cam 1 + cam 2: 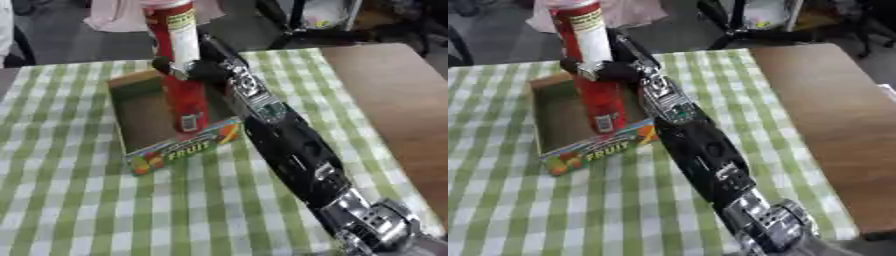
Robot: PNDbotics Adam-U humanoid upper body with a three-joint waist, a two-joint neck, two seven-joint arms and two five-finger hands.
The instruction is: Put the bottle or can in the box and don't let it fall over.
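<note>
Right hand: the right hand (194, 70) has its fingers curled round the middle of the can, holding it; only dark fingers and a silver part show against the red side.
Right arm: the black and silver arm (289, 145) runs from 5 o'clock, at the lower right corner, up toward 11 o'clock, crossing the right edge of the box on its way to the can.
Can: a tall red can (179, 60) with a pale label on its upper half stands upright, its base down inside the box near the front right corner; a small white patch shows low on its side.
Box: an open cardboard box (131, 107) lies at about 10 o'clock from the middle of the tabletop, its front wall printed in bright colours with the word FRUIT; the floor to the left of the can is bare brown card.
Cloth: a green and white checked cloth (79, 200) covers most of the tabletop under the box.
Tabletop: bare brown wood of the tabletop (833, 130) shows along the 3 o'clock side, past the edge of the cloth.
Left hand: shows in neither view.
</note>
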